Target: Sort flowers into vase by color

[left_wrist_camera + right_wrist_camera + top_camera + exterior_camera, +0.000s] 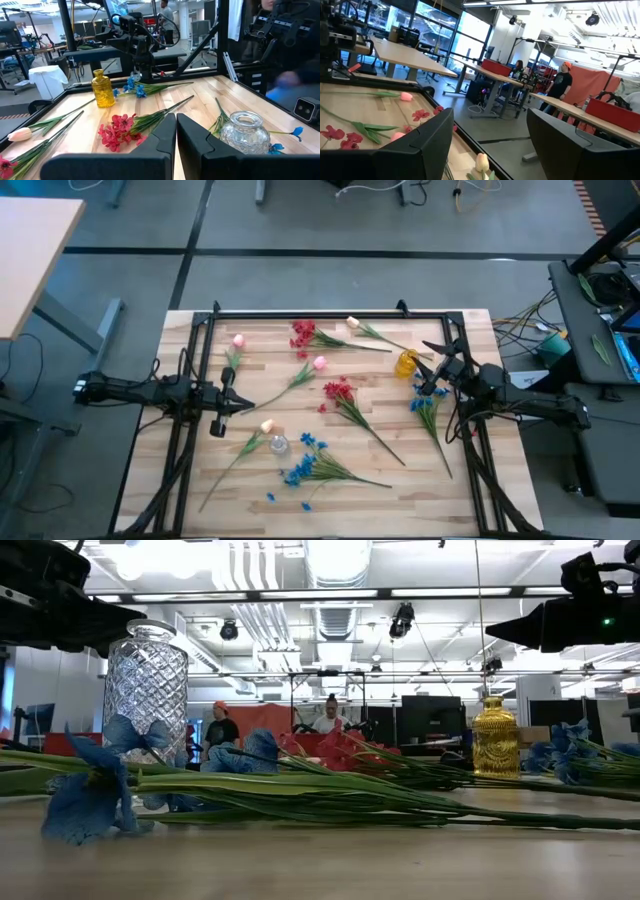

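Flowers lie flat on the wooden table, apart from one another. There are red clusters (303, 333) (338, 390), blue clusters (304, 466) (425, 406), pink buds (238, 340) (320, 363), a peach bud (267, 425) and a cream bud (352, 323). A clear cut-glass vase (278, 444) stands near the front, and a yellow glass vase (405, 363) stands at the right. My left gripper (176, 134) hovers shut at the table's left side, touching nothing. My right gripper (490, 135) hangs open above the right side, beside the yellow vase, with nothing between its fingers.
A black frame (330, 313) runs along the table's far edge and down both sides under the arms. A light wooden desk (30, 250) stands off the far left. People (220, 728) are in the room behind the table.
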You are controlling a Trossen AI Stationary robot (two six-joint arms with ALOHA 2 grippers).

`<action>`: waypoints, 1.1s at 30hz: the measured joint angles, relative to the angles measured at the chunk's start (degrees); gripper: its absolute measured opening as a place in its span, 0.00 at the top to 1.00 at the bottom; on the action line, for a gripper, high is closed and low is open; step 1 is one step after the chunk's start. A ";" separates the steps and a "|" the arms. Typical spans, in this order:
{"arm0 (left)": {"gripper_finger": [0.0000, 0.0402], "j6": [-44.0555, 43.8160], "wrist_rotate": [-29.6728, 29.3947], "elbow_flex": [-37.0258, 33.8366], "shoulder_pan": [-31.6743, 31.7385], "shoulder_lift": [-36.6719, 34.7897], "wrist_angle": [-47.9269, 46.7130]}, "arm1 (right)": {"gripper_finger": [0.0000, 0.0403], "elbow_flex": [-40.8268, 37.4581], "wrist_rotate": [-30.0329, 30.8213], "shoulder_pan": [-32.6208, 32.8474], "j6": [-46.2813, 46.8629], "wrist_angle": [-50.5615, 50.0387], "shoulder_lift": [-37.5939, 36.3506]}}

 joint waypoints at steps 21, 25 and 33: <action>1.00 -0.01 0.00 0.01 -0.01 0.00 0.00 | 0.39 0.02 0.01 0.01 0.00 0.01 0.02; 1.00 0.04 0.03 -0.09 0.00 0.12 2.67 | 0.39 0.02 0.00 -0.01 0.00 0.00 0.01; 1.00 -20.96 0.00 -0.05 -0.03 1.38 35.06 | 0.39 0.00 -0.04 0.01 3.33 -0.08 0.02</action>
